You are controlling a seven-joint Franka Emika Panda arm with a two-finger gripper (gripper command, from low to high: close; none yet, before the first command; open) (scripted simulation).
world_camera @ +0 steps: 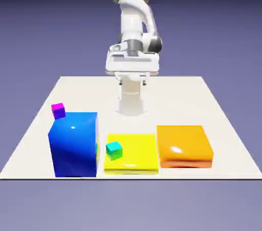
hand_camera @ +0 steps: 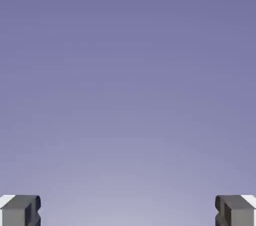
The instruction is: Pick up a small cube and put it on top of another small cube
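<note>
The other small cube (world_camera: 114, 149), teal-cyan, sits on the left part of a flat yellow block (world_camera: 134, 154) near the table's front edge. A thin lime-green sliver (world_camera: 96, 148) shows at the tall blue block's right edge, likely a reflection on that block. My gripper (world_camera: 132, 69) hangs high over the table's far side, well away from both cubes. In the hand view the gripper (hand_camera: 128, 212) stands open, with its fingertips (hand_camera: 21, 211) far apart at the bottom corners. Only plain backdrop shows between them.
A tall blue block (world_camera: 73, 144) stands at the exterior view's front left, with a tiny magenta cube (world_camera: 58, 110) on the table behind it. A flat orange block (world_camera: 184, 146) lies at the front right. The white table (world_camera: 204, 102) ends just in front of the blocks.
</note>
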